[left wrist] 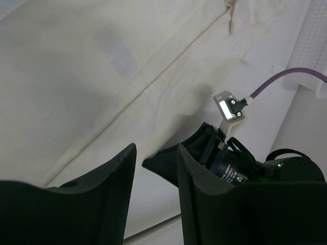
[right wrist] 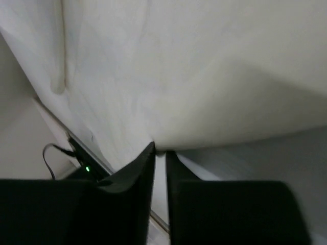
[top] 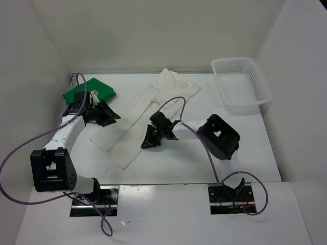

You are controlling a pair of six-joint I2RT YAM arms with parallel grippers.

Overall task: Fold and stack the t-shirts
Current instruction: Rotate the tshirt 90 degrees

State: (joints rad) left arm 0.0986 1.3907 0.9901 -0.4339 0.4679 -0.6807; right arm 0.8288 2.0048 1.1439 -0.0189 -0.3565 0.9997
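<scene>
The creamy white t-shirt (top: pixel 134 111) lies as a long folded strip running diagonally across the middle of the table. It fills the left wrist view (left wrist: pixel 102 76) and the right wrist view (right wrist: pixel 179 66). The bright green t-shirt (top: pixel 93 90) lies folded at the back left. The lavender shirt is mostly hidden behind the left arm. My left gripper (top: pixel 109 117) (left wrist: pixel 156 153) is open and empty beside the strip's left edge. My right gripper (top: pixel 150 139) (right wrist: pixel 160 151) is shut on the white shirt's right edge and lifts it a little.
A white plastic mesh basket (top: pixel 240 84) stands at the back right; its side shows in the left wrist view (left wrist: pixel 312 41). White walls enclose the table on three sides. Purple cables (top: pixel 176 100) loop over the shirt and past the left arm.
</scene>
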